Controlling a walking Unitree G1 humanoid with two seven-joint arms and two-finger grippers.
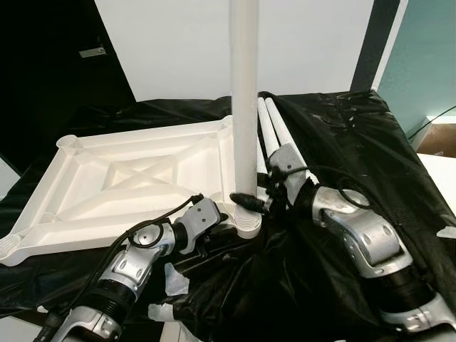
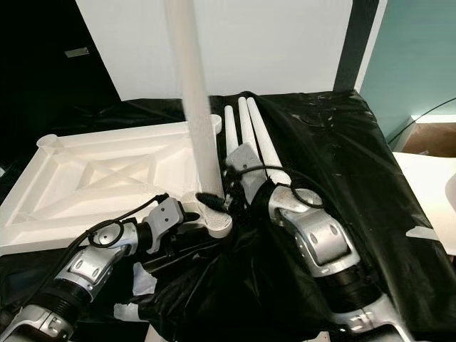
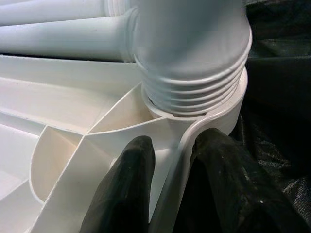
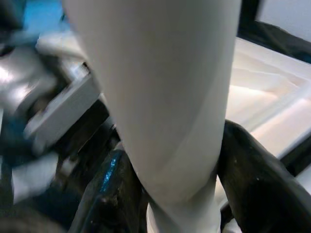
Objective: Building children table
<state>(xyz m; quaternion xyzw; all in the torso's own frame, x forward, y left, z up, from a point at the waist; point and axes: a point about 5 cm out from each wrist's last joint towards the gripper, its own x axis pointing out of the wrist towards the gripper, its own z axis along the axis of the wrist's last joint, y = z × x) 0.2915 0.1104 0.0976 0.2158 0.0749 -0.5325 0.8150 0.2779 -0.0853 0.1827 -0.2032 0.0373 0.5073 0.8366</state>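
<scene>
from my seat, nearest at 7 o'clock is my left gripper (image 1: 226,229), its two black fingers (image 3: 127,184) pinched onto the rim of the white tabletop (image 1: 128,185) right at the near corner socket, one finger inside the wall and one outside. the tabletop lies upside down, ribs up, on the black plastic sheet (image 1: 342,142) that covers the work surface, reaching out toward 10 o'clock.

at 5 o'clock my right arm comes in, and my right gripper (image 1: 251,203) is closed around the upright leg (image 1: 244,107) low on its shaft, a finger on each side. that leg stands vertical in the same corner socket; its threaded end (image 3: 194,82) shows several ridges above the socket lip, so it looks only partly seated, though the close view is soft and i can't be sure.

further out toward 1 o'clock, the spare legs (image 2: 246,132) lie side by side on the sheet, with gaps between them, just beside the tabletop's right edge.

beyond, at 12 o'clock, a white wall (image 1: 178,43).
</scene>
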